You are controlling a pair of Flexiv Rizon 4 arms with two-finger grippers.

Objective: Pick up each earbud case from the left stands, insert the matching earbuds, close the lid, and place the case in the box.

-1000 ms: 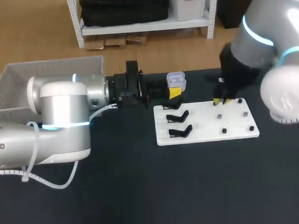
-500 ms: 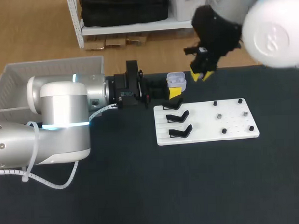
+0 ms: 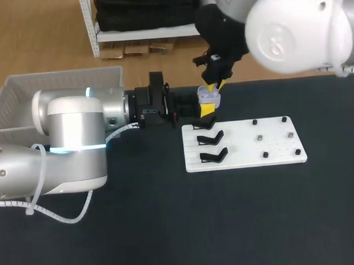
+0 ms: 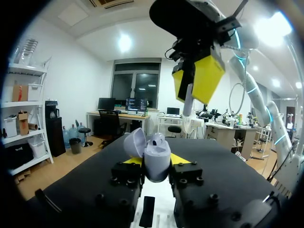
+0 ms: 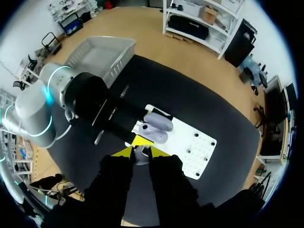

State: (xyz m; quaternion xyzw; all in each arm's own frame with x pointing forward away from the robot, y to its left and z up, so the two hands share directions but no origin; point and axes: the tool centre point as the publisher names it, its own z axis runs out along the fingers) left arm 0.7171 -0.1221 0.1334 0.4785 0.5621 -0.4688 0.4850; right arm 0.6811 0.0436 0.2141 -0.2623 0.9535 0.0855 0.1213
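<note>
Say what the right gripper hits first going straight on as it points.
Probably the open earbud case in the left gripper, just ahead of the earbud held by the right gripper; depth is unclear.

the dark worktop stands on a warm wooden floor. behind it is a white shelving unit carrying a black bag, with flat cardboard boxes on the floor beneath. the left wrist view shows a white wall, a dark window and a bright round ceiling light. under the window, a desk holds monitors, with a dark office chair in front. water bottles stand near a side shelf.
</note>
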